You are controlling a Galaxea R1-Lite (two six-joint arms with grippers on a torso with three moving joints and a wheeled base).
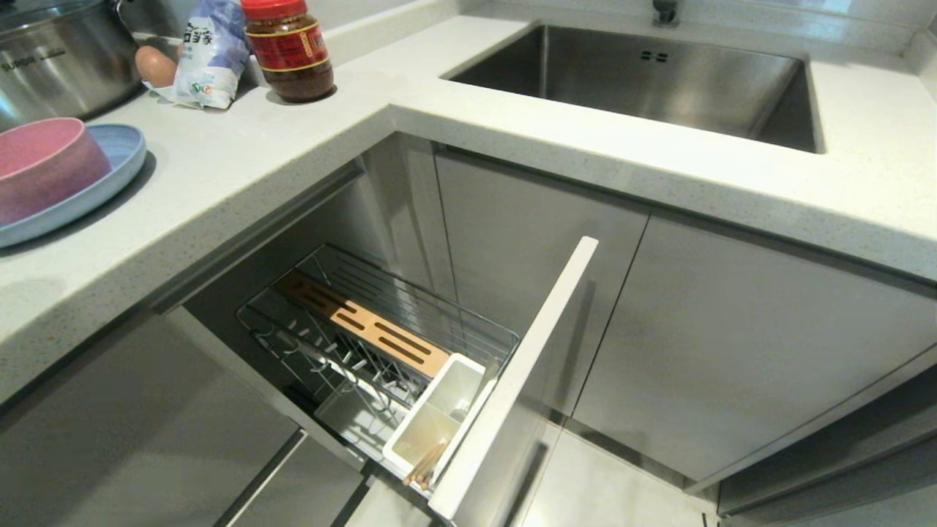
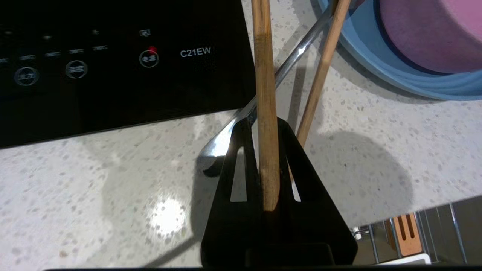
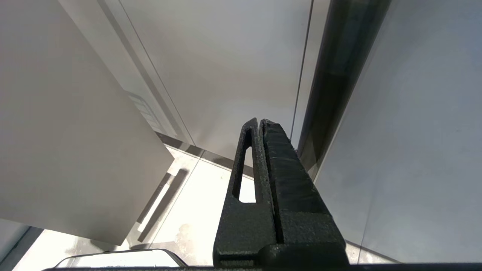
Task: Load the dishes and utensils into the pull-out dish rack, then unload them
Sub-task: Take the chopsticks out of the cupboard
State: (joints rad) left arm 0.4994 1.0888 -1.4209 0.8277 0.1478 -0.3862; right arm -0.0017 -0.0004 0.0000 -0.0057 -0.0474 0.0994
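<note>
A: Quick status, left to right off the rack [image 1: 381,329]?

B: Far left of it, up on the bench [image 1: 219,183]: pink bowl [image 1: 40,168] sitting on the blue plate [image 1: 110,172], neither loaded. Pot [image 1: 58,51] behind them.

A: Left hand?

B: Left hand [image 2: 265,124] is over the bench near the plate, by the black cooktop [image 2: 113,64], not in the head cam. Pinched tight on one chopstick [image 2: 265,94]. A 2nd chopstick [image 2: 320,71] slants beside it, can't tell if it's gripped too. Spoon [image 2: 263,94] lies on the bench under them, untouched.

A: Rack itself?

B: Pulled out below the bench edge. Prongs bare, wooden strip [image 1: 366,322] bare. White cup [image 1: 439,417] at its front end has chopsticks [image 1: 424,465] leaning in it already.

A: Right hand?

B: Right hand [image 3: 261,124] parked low by the cabinet fronts, right of the rack, clamped shut on nothing.

A: So progress?

B: Early, I'd say. Some chopsticks in; this stick, spoon, bowl, plate left, then the whole unload.
</note>
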